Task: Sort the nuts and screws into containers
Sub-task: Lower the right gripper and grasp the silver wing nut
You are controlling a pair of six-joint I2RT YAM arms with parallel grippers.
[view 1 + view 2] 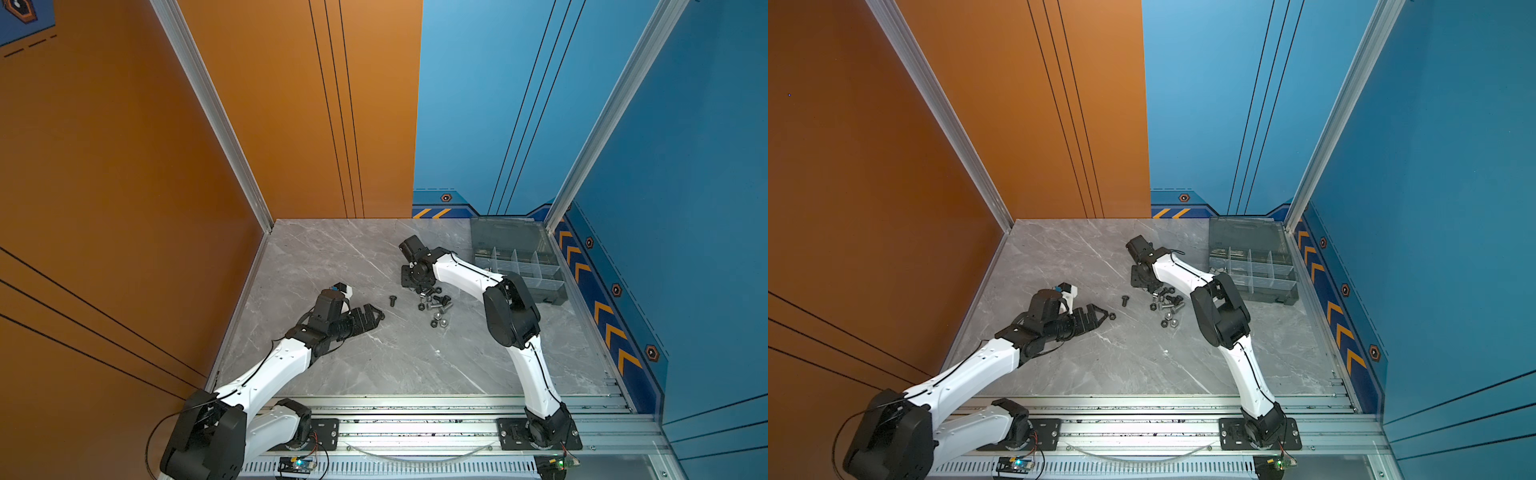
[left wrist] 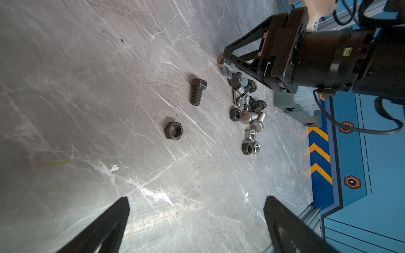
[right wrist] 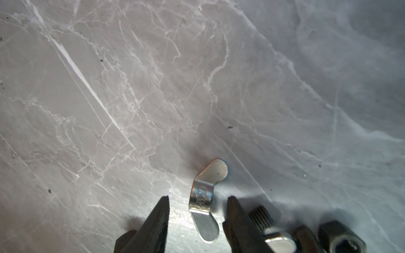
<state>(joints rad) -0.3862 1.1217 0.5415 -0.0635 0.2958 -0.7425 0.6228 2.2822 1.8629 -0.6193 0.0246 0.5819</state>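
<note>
While right gripper (image 3: pixel 198 199) stands parted, silver wing nut (image 3: pixel 213 173) between its jaws, touching neither

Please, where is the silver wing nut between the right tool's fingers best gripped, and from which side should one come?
Grip the shiny silver metal wing nut at its narrow middle hub, from above. It lies on the grey marble table with both flat ears pointing along the gap of the open right tool, so its fingers would likely close squarely across the hub.

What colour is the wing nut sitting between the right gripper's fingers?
Shiny silver; the flat-eared metal wing nut shows best in the right wrist view.
</note>
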